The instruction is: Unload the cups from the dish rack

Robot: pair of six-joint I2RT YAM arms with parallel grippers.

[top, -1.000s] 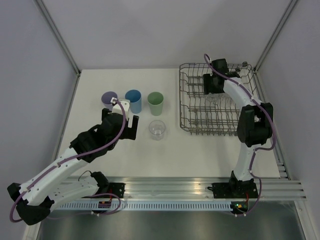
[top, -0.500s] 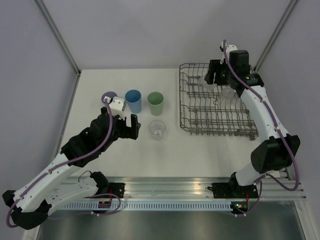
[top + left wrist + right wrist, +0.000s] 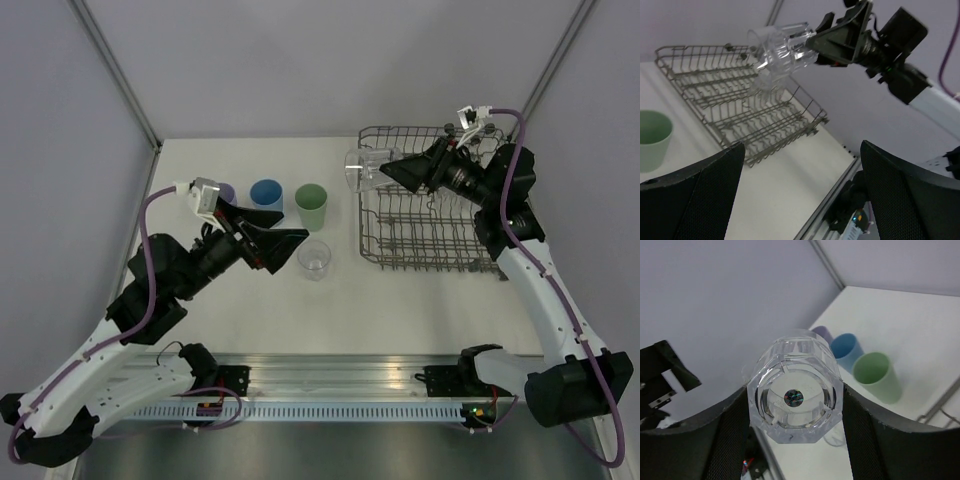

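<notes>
White surface (image 3: 250, 320) carrying the rack (image 3: 361, 225) at far right. The right tool (image 3: 395, 170) is clamped on a clear glass (image 3: 364, 170), which it holds on its side in the air over the rack's far-left corner, mouth pointing left. The left tool (image 3: 285, 245), fingers spread wide with nothing between them, hangs near a second clear glass (image 3: 315, 258) standing on the surface. Behind stand a lavender cup (image 3: 228, 192), a blue cup (image 3: 266, 195) and a green cup (image 3: 311, 203).

lavender cup (image 3: 227, 190): half behind the left arm (image 3: 165, 275) from above; partly behind the clear glass (image 3: 795, 395) in the right wrist view
green cup (image 3: 652, 142): cut by the left wrist view's edge
dish rack (image 3: 400, 235): far right corner behind the right arm (image 3: 505, 200)
</notes>
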